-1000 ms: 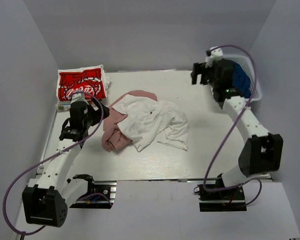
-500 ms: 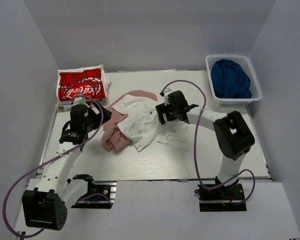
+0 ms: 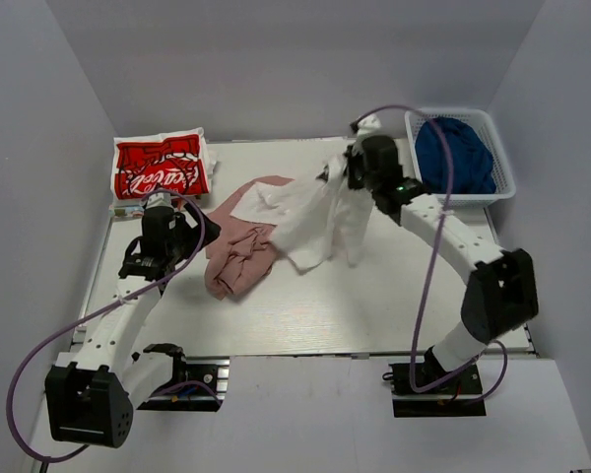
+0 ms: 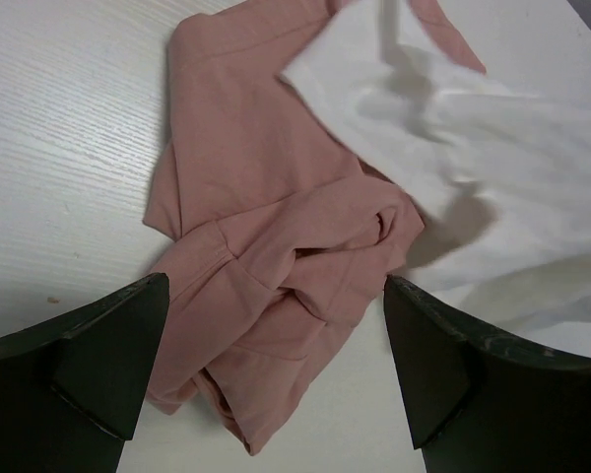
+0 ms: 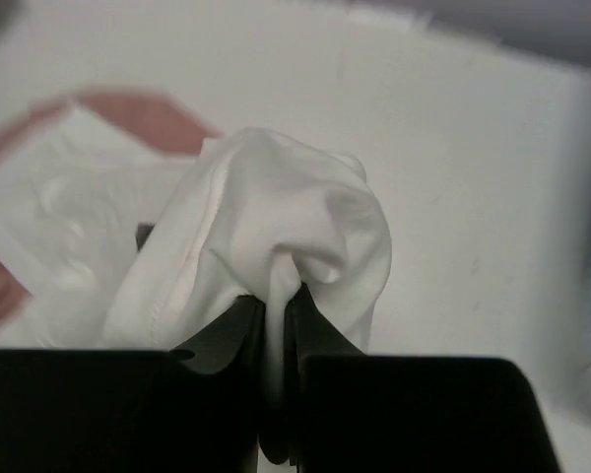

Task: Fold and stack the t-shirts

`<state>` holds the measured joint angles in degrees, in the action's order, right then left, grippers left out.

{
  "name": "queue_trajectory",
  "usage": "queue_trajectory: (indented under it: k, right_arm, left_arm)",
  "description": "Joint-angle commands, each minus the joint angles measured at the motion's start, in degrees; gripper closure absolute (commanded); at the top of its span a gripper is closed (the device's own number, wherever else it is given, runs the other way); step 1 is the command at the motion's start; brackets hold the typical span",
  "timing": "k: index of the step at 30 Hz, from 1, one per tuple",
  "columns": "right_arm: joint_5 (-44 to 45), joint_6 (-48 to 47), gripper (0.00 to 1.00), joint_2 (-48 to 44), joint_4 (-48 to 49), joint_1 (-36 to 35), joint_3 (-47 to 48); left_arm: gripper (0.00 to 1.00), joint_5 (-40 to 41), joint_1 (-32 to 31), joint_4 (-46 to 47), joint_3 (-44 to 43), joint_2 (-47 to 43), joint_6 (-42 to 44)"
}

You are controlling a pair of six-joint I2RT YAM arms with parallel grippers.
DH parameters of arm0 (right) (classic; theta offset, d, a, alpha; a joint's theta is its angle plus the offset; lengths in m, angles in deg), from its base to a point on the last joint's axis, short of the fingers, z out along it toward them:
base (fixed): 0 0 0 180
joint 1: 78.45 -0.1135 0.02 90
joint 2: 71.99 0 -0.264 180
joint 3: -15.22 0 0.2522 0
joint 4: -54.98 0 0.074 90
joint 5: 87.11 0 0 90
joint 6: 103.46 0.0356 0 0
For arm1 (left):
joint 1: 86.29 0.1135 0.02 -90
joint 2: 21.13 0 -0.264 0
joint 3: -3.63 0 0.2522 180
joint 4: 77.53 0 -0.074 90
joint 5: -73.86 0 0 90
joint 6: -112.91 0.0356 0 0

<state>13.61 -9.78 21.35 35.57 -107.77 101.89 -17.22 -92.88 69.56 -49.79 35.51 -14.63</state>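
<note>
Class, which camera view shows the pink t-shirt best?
The left wrist view: the pink t-shirt is large there, creases clear. The top view shows it small; the right wrist view, only blurred pink.

Robot lab cell: plain grey walls (image 3: 276,69) around a white table (image 3: 374,296), cabled arms (image 3: 443,222) at its edge.

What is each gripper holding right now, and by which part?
Right gripper pinches the white t-shirt by a bunched fold; which part of the shirt is unclear. Left gripper is open, holding nothing.
</note>
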Motion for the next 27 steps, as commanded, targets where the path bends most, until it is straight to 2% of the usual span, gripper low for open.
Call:
queue_trajectory:
  k: [1, 5, 6, 8, 9, 10, 12, 15, 17, 22, 23, 24, 25, 27]
  right_arm:
    - [8.61, 2.38, 1.00, -7.29, 8.11, 5.83, 8.56]
    - [10.63, 1.25, 1.00, -5.73, 6.10, 10.94, 17.43]
    - [11.94, 0.19, 1.00, -4.84, 4.00, 11.73, 23.89]
    - [14.66, -1.04, 1.00, -0.99, 2.67, 16.04, 28.06]
    - [15.38, -0.96, 1.00, 0.34, 0.83, 18.05, 35.13]
    - [16.25, -1.31, 1.00, 3.22, -1.01, 20.42, 37.72]
    - [16.61, -0.96, 1.00, 7.98, -5.48, 23.95, 48.68]
    - [14.86, -0.96, 1.00, 14.49, -7.27, 28.70, 56.27]
    - [10.31, 0.44, 1.00, 17.13, -7.27, 33.17, 55.60]
    - [1.15, 1.59, 0.98, 20.47, -7.61, 36.35, 45.33]
    - [-0.33, 1.76, 0.87, 21.44, -9.36, 36.53, 43.48]
    - [-0.44, 1.85, 0.31, 22.23, -9.90, 36.70, 42.25]
    - [-0.61, 1.85, 0.10, 22.67, -10.43, 36.79, 42.15]
    - [-1.48, 0.81, 0.10, 22.59, -14.03, 36.53, 43.02]
  left_arm:
    - [0.00, 0.55, -0.18, -0.71, -1.03, 0.14, -0.34]
    - [0.00, 1.08, -0.18, -0.09, -1.56, 0.66, -0.34]
    - [0.00, 1.08, -0.18, -0.09, -1.56, 0.66, -0.34]
    - [0.00, 1.08, -0.18, -0.09, -2.09, 1.36, -0.34]
    - [0.00, 1.08, -0.18, -0.09, -2.09, 1.37, -0.34]
    - [0.00, 1.08, -0.18, -0.09, -2.78, 2.06, 0.18]
    - [0.00, 1.08, -0.18, -0.09, -3.32, 2.86, 0.19]
    - [0.00, 0.56, -0.18, -0.71, -3.32, 5.31, 0.71]
    - [0.00, 0.55, 0.35, -1.31, -3.32, 6.72, 0.10]
    - [0.00, 0.55, 0.35, -2.55, -3.32, 10.15, -1.31]
    - [0.00, 0.55, 0.35, -1.86, -3.32, 10.68, -1.31]
    - [0.00, 0.55, 0.35, -1.85, -3.32, 10.68, -1.31]
    - [0.00, 0.55, 0.35, -1.85, -3.32, 10.68, -1.31]
    - [0.00, -1.11, 0.35, -0.62, -4.02, 11.30, -1.31]
